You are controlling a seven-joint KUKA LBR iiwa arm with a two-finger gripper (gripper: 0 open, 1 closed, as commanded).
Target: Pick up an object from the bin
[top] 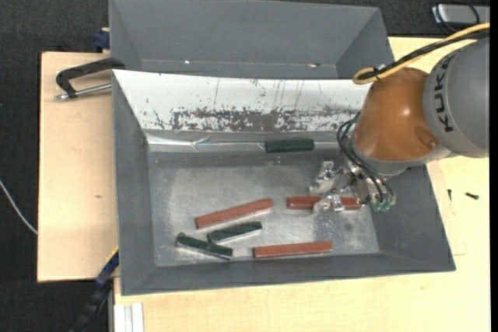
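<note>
The pincer (331, 195) sits over a red-brown bar (300, 203) lying crosswise, left to right; its grip cannot be told. The bin wall (412, 233) is close on its right, with open floor to its left.

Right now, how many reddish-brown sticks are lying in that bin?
3. The tilted stick lies mid-floor, the front stick near the front wall, and the right stick partly under the robot arm, which might hide more.
</note>
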